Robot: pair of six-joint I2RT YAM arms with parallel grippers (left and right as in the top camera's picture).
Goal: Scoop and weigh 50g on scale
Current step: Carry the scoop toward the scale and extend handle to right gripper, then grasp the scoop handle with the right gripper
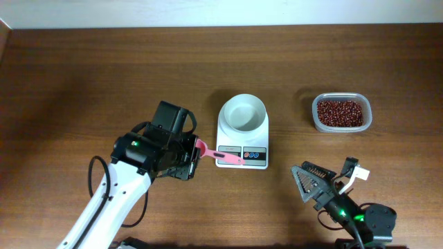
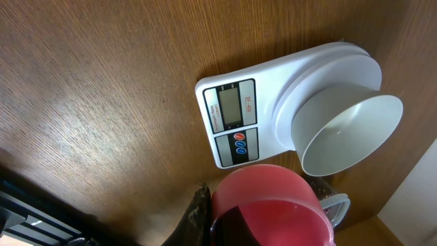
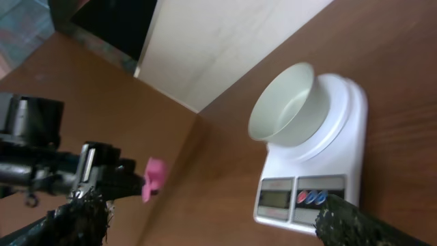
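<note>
Left claw (image 1: 196, 148) clamps a pink scoop (image 1: 225, 158) over the near-left edge of the scale (image 1: 225, 135), which sits centrally on the table (image 1: 104, 76). Right claw (image 1: 331, 174) gapes wide, near right; bean tub (image 1: 367, 122) far right.

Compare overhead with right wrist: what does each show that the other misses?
Overhead only: the tub of red beans right of the scale, and the right arm. Right wrist only: the outer side of the bowl and the dark opening beyond the table edge. Both: the scale with its empty bowl, and the pink scoop gripped by the left end effector at the scale's front.
</note>
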